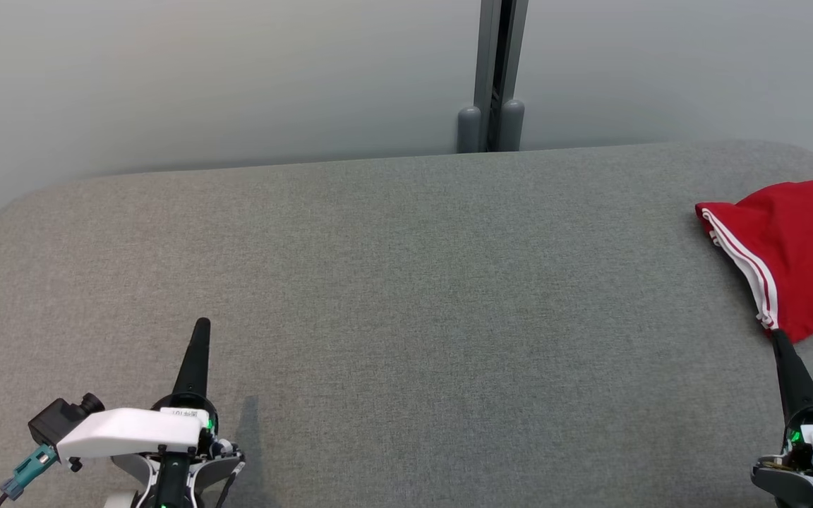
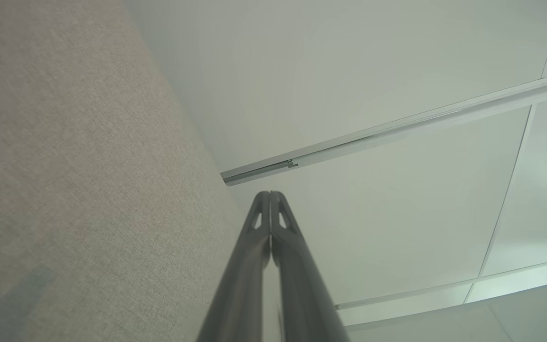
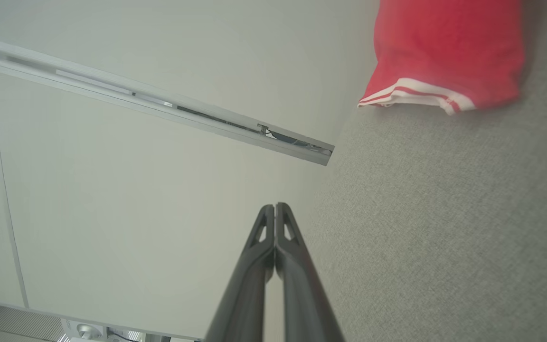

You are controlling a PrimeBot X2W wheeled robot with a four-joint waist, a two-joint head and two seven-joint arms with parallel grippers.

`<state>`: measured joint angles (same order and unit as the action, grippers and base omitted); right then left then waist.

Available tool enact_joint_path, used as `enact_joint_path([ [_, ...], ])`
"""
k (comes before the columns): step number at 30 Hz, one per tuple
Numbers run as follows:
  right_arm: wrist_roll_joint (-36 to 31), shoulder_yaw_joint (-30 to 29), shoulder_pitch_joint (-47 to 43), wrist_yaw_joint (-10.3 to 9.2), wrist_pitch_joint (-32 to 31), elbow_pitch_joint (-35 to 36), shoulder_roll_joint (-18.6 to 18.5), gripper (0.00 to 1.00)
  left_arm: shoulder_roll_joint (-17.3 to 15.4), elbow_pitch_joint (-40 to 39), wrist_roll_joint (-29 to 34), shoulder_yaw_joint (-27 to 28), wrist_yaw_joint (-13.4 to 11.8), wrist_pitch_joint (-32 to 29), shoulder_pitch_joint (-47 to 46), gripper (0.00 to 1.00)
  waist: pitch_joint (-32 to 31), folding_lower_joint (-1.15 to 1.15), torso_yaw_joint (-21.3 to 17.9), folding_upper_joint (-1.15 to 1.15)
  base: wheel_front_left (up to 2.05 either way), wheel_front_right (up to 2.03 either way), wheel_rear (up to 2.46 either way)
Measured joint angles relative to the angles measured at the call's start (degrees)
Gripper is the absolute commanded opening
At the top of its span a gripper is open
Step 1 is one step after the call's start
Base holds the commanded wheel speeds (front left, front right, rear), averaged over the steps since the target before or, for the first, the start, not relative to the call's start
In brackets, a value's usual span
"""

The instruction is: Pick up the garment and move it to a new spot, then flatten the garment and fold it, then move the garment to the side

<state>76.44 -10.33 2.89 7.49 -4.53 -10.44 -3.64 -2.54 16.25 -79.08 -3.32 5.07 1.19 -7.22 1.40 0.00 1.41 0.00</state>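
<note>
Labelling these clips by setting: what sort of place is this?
Probably an office or lab test area: a grey fabric-covered table, pale partition panels with a metal post, and a red garment.

garment (image 1: 795, 261): cut by right edge | right claw (image 1: 776, 337) base: cropped

I see soft, even light across the grey bench (image 1: 406, 282). The left gripper (image 1: 201, 324) casts a faint shadow (image 1: 251, 423) to its right. In the right wrist view the red garment (image 3: 449, 47) looks slightly blurred, and the fingers (image 3: 302, 304) of the right gripper (image 3: 274, 206) go soft near the lens.
</note>
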Motion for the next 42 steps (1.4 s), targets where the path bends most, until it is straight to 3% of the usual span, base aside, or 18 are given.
enact_joint_path([
  [42, 16.67, -4.42, -1.21, -0.01, -5.27, 0.65, 0.35, 0.00, -0.14, 0.98, -14.41, 0.19, 2.36, -3.53, -2.37, 0.00, -1.26, 0.00, -1.43, 0.00, 0.00, 0.00, 0.00],
])
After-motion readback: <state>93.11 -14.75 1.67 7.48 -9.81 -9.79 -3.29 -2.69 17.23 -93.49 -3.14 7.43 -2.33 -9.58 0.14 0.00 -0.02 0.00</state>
